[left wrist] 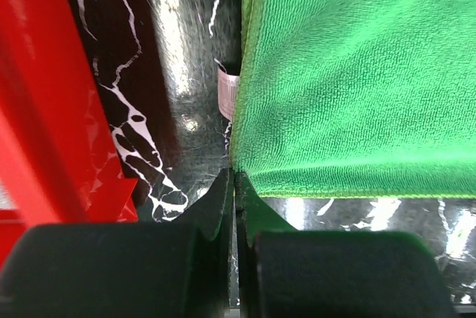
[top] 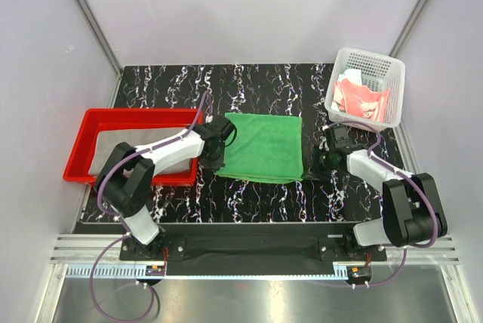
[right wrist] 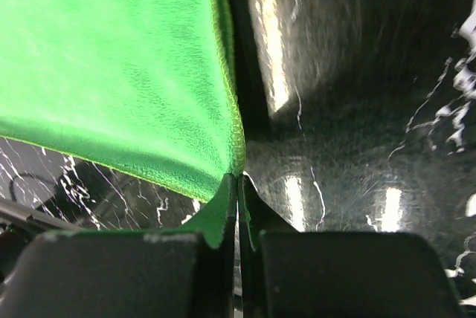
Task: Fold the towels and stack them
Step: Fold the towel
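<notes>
A bright green towel [top: 260,146] lies spread in the middle of the black marbled table. My left gripper [top: 220,142] is shut on its left edge; in the left wrist view the closed fingertips [left wrist: 235,177] pinch the green towel's [left wrist: 349,73] near corner. My right gripper [top: 321,158] is shut on its right corner, and the right wrist view shows the towel [right wrist: 111,58] running into the closed jaws [right wrist: 238,178]. A grey towel [top: 113,153] lies in the red tray. A salmon-pink towel [top: 361,100] and a pale cloth [top: 352,75] sit crumpled in the white basket.
The red tray [top: 83,134] stands at the left, right beside my left arm, and its wall [left wrist: 44,110] shows in the left wrist view. The white perforated basket [top: 392,85] stands at the back right. A small pink label [left wrist: 227,96] sticks out under the towel's edge.
</notes>
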Available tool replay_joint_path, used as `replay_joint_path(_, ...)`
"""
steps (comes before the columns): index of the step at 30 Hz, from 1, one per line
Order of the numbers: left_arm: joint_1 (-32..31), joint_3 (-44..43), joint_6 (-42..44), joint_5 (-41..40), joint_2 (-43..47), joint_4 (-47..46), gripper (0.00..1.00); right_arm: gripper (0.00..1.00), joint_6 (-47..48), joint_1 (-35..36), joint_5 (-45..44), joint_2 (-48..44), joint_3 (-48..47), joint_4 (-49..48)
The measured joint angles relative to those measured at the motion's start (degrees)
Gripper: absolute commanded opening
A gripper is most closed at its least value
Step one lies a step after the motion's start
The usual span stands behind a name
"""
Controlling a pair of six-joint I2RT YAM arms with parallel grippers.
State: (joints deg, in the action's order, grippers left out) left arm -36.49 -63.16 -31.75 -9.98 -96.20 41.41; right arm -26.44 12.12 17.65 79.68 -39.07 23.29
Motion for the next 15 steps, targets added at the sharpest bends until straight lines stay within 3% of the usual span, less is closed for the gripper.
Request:
replay_joint_path(2, 0.00, 0.83, 0.02, 0.37, -0.50, -0.66, 0.00, 0.03, -0.59, 0.00, 0.52, 0.22, 1.01, -0.57)
replay_joint_path(4, 0.00, 1.46, 0.04, 0.74, -0.66, -1.11, 0.00, 0.14, -1.14, 0.07, 0.85, 0.22, 1.62, -1.20)
replay_joint_path(8, 0.00, 2.14, 0.48, 0.59, -0.68, -1.16, 0.23, 0.29, -1.60, 0.07, 1.05, -0.22, 2.43, -1.40)
replay_joint_path(10, 0.00, 2.12, 0.46, 0.15, -0.68, -0.39, 0.35, 0.31, -1.68, 0.07, 1.05, -1.07, 2.45, -0.66)
replay_joint_path(15, 0.00, -4.26, 1.64, -1.97, -2.03, 5.35, 0.42, 0.22, -2.01, 0.07, 1.07, -4.46, 0.09, 1.99)
